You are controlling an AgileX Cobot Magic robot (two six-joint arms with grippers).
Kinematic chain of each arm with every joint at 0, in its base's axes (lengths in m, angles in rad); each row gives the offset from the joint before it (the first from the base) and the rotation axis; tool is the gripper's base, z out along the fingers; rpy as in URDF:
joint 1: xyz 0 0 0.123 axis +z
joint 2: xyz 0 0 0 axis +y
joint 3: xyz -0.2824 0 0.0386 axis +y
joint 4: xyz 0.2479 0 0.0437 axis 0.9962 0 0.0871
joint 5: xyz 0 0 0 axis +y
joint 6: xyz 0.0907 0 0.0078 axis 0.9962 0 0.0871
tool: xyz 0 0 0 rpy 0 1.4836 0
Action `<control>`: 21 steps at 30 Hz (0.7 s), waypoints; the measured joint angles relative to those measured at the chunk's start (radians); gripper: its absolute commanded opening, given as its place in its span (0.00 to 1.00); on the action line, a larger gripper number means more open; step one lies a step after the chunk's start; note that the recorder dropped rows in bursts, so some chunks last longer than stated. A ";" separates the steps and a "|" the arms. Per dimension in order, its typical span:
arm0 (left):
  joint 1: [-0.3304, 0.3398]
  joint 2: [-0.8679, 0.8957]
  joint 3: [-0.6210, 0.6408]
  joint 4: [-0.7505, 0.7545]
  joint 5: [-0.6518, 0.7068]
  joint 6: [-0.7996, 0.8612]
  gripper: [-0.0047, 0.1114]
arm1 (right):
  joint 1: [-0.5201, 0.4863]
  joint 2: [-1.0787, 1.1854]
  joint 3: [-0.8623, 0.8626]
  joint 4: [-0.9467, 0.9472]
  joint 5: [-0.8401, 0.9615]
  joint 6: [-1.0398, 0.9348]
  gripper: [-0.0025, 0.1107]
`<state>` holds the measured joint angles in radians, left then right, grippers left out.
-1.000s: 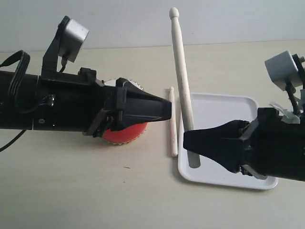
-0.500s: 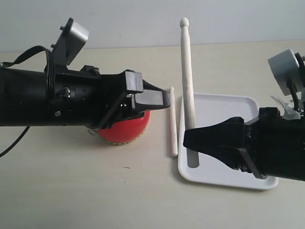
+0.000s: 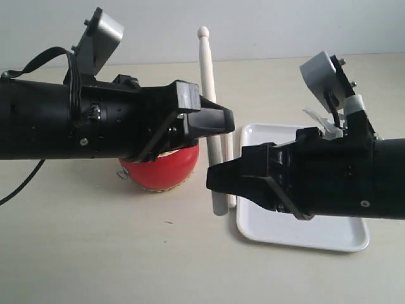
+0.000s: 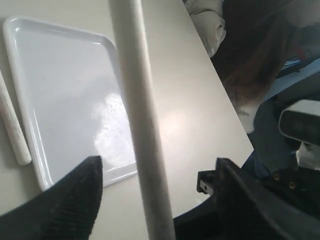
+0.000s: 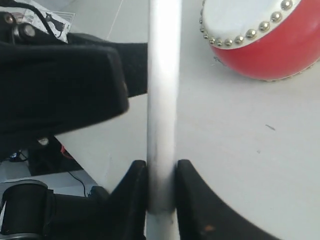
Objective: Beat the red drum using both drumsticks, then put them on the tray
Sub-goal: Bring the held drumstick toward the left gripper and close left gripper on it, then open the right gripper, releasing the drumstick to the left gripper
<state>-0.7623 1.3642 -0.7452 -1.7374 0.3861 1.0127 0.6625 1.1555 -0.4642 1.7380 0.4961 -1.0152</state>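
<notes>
**Surroundings: table, wall and clutter past the edge**

A pale beige table [image 3: 95, 253] is seen across the lower and middle parts of the exterior view, and a plain light grey wall [image 3: 266, 25] is seen along the top. A small dark speck [image 3: 168, 221] is visible on the tabletop, lower centre-left. In the left wrist view, crumpled white cloth [image 4: 207, 22] and a dark brown mass [image 4: 255, 50] are shown beyond the table's edge. In the right wrist view, a printed sheet [image 5: 57, 20] is seen off the table.

Pale beige flat surface [image 3: 126, 253]. Resting on it: glossy red barrel-shaped drum [image 3: 166, 170] left of centre, flat white rectangular plastic tray [image 3: 304, 231] at lower right, thin pale wooden drumstick [image 3: 230, 147] lying between them, just beside the tray's left rim.
</notes>
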 measured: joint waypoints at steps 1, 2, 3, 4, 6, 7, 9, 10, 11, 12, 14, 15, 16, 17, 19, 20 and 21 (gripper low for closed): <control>0.000 0.000 0.006 0.000 -0.002 -0.012 0.58 | 0.000 0.002 -0.002 0.002 0.000 0.002 0.02; 0.000 0.000 0.017 0.000 -0.007 -0.021 0.58 | 0.000 0.002 -0.004 0.002 0.000 0.005 0.02; 0.000 0.000 0.024 0.000 -0.009 -0.030 0.58 | 0.000 0.007 -0.005 0.002 0.000 0.008 0.02; 0.000 0.000 0.031 0.000 -0.011 -0.035 0.58 | 0.000 0.012 -0.005 0.004 0.000 0.010 0.02; 0.000 0.000 0.041 0.000 -0.011 -0.041 0.58 | 0.000 0.026 -0.005 0.004 0.000 0.014 0.02; 0.000 0.000 0.043 0.000 -0.011 -0.043 0.58 | 0.000 0.035 -0.005 0.004 0.002 0.014 0.02; 0.000 0.000 0.043 0.000 -0.013 -0.045 0.58 | 0.000 0.061 -0.005 0.004 0.014 0.014 0.02; 0.000 0.000 0.043 0.000 -0.015 -0.045 0.58 | 0.000 0.072 -0.005 0.004 0.023 0.012 0.02; 0.000 0.000 0.043 0.000 -0.017 -0.045 0.58 | 0.000 0.082 -0.005 0.004 0.027 0.010 0.02; 0.000 0.000 0.043 0.000 -0.020 -0.045 0.58 | 0.000 0.089 -0.006 0.004 0.027 0.007 0.02; 0.000 0.000 0.043 0.000 -0.028 -0.053 0.58 | 0.000 0.099 -0.013 0.004 0.029 -0.006 0.02; 0.000 0.000 0.043 0.000 -0.034 -0.059 0.58 | 0.000 0.100 -0.017 0.004 0.031 -0.013 0.02; 0.000 0.000 0.043 0.000 -0.041 -0.063 0.58 | 0.000 0.100 -0.019 0.004 0.031 -0.017 0.02; 0.000 0.000 0.043 0.000 -0.055 -0.071 0.58 | 0.000 0.100 -0.023 0.004 0.036 -0.021 0.02; 0.000 0.000 0.043 0.000 -0.077 -0.079 0.58 | 0.000 0.100 -0.025 0.004 0.040 -0.021 0.02; 0.000 0.000 0.043 0.000 -0.088 -0.080 0.58 | 0.000 0.101 -0.025 0.004 0.043 -0.021 0.02; 0.000 0.000 0.043 0.000 -0.090 -0.081 0.58 | 0.000 0.103 -0.025 0.004 0.047 -0.023 0.02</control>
<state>-0.7623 1.3642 -0.7019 -1.7374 0.2962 0.9320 0.6624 1.2583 -0.4889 1.7420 0.5431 -1.0383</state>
